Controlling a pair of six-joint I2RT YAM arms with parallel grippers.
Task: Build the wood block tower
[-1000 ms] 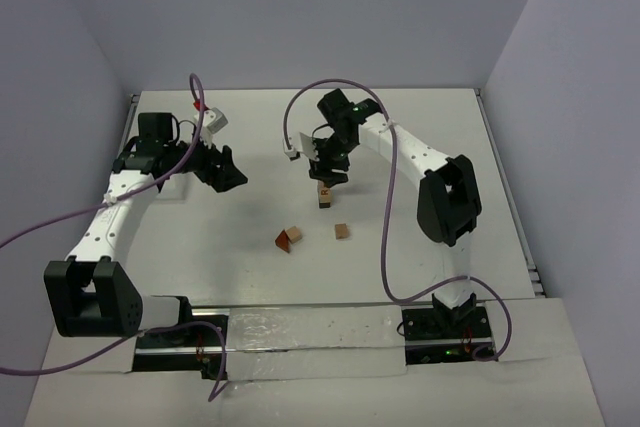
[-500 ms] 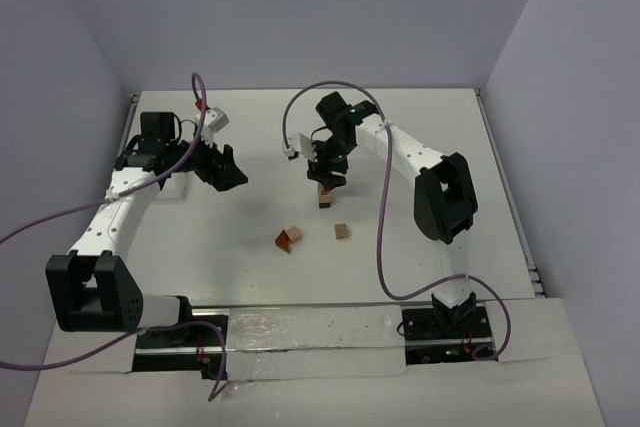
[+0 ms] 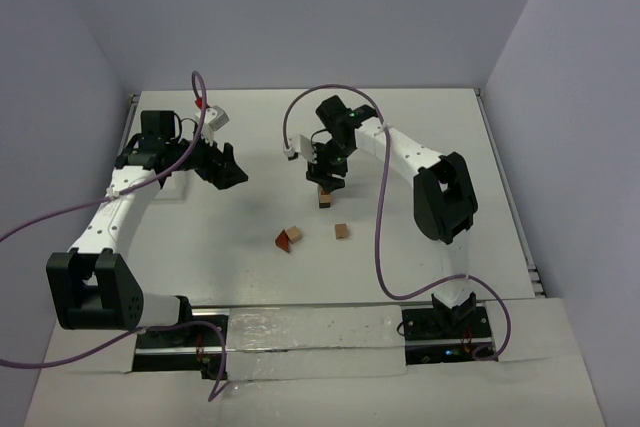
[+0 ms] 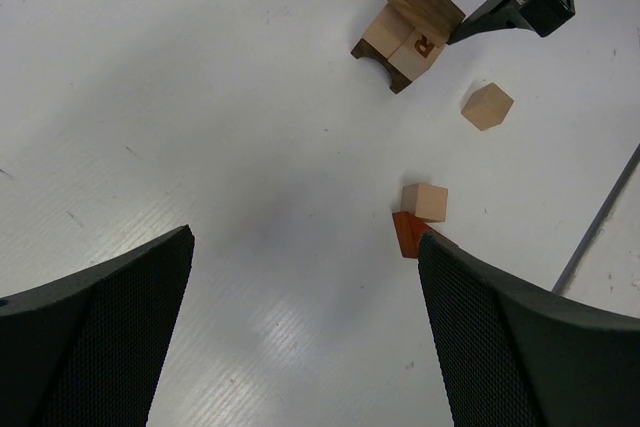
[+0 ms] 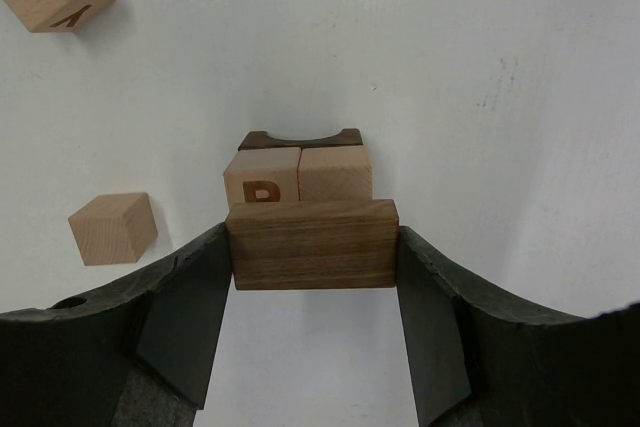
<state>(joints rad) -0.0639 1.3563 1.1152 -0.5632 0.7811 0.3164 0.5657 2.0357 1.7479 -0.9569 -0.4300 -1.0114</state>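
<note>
We see the right gripper [image 3: 326, 178] part closed, clamping a dark brown plank [image 5: 312, 245] directly over the wood block tower [image 5: 298, 173] below its fingers. The left gripper [image 3: 228, 169] gapes wide, empty, well apart.

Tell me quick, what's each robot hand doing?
Left hand: open, holding nothing.
Right hand: shut on the dark wood block.

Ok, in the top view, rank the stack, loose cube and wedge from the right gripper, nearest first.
1. Stack, right at the plank held by the right gripper.
2. Loose cube, toward the bases, slightly right.
3. Wedge, toward the bases, farther left.
</note>
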